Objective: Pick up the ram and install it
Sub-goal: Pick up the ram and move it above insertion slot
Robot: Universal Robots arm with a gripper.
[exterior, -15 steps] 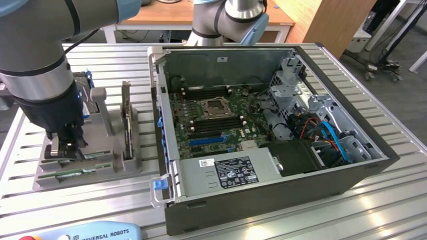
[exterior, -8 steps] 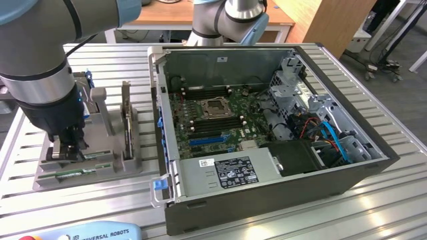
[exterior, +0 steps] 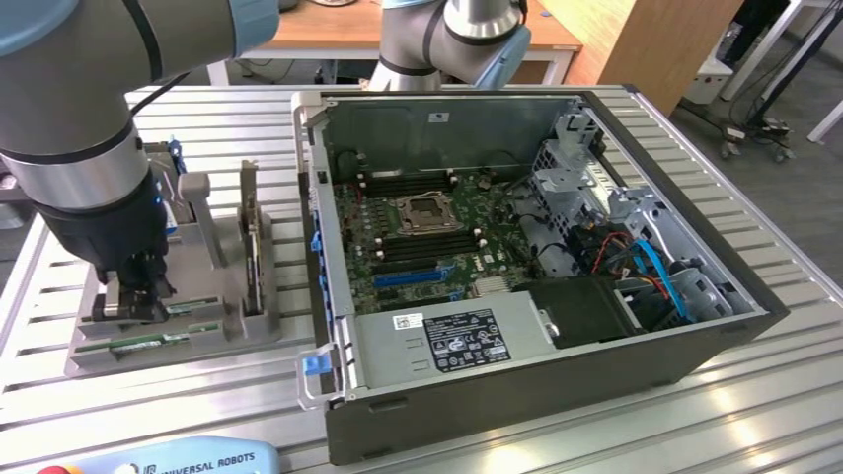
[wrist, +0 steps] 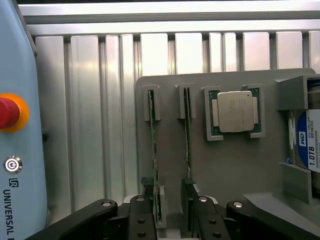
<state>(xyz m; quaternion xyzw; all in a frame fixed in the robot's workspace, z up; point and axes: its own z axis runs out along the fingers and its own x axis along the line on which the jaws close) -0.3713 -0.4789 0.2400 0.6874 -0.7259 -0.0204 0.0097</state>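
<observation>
Claw (wrist: 167, 195) part open, low over the grey holder (wrist: 225, 165) on the slatted surface (wrist: 90, 125), at the exterior view's left of the open computer case (exterior: 554, 380). The ram (wrist: 153, 135) stands on edge in its slot, running in between the claw's fingers, not pinched. A second stick (wrist: 187, 130), processor (wrist: 235, 111) and hard drive (wrist: 306, 145) share the holder.

Slatted table (exterior: 791, 395) — computer case (exterior: 527, 405), grey holder (exterior: 224, 343)
</observation>
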